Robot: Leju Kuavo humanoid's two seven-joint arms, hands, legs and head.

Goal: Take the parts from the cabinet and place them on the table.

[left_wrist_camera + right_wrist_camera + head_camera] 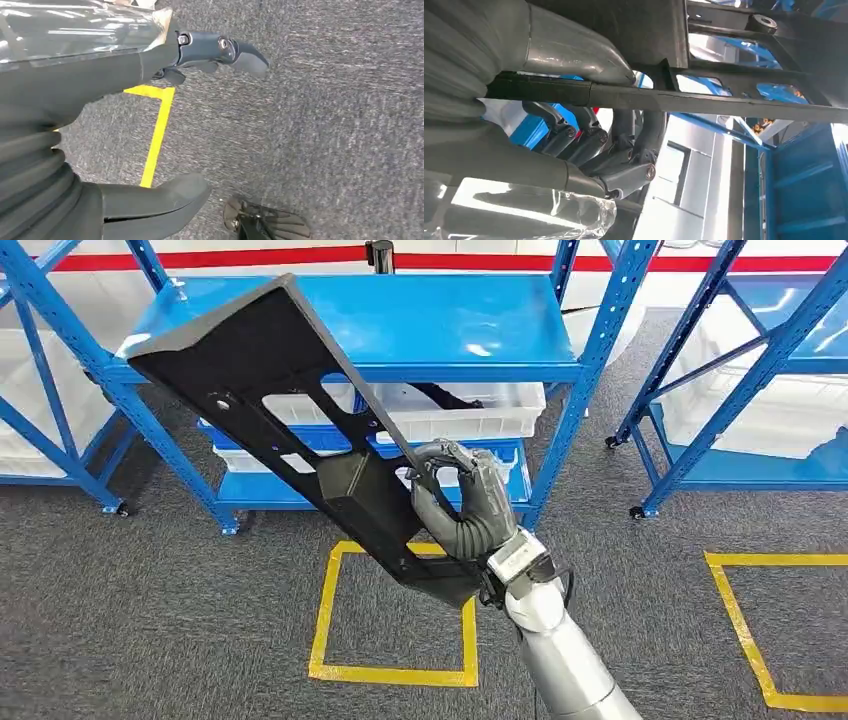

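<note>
From the head view, the right hand (462,502) grips a long black panel part (290,410) near its lower end, fingers wrapped over one thin edge rail. The part is tilted, its upper end rising in front of the blue shelf rack (400,325) and hiding the left end of the rack's top shelf. Through the part's cut-outs I can see bits of two white bins (470,410) sitting on the rack's lower shelves; something dark lies in the upper bin, too hidden to name. Below the rack, on the grey carpet (150,620), a yellow taped square (395,673) is partly covered by the part's lower end. A second taped outline (745,625) to the right of the rack is cut off by the picture edge, as are two more blue racks on either side.

The left wrist view looks down at carpet and a yellow tape corner (157,125). The left hand (150,75) holds nothing, thumb and fingers spread apart.

The right wrist view shows the grip closely: the thumb presses one side of the part's thin rail (684,102) and the dark fingers (589,142) curl round the other. Beyond, the blue rack is blurred and overexposed.
</note>
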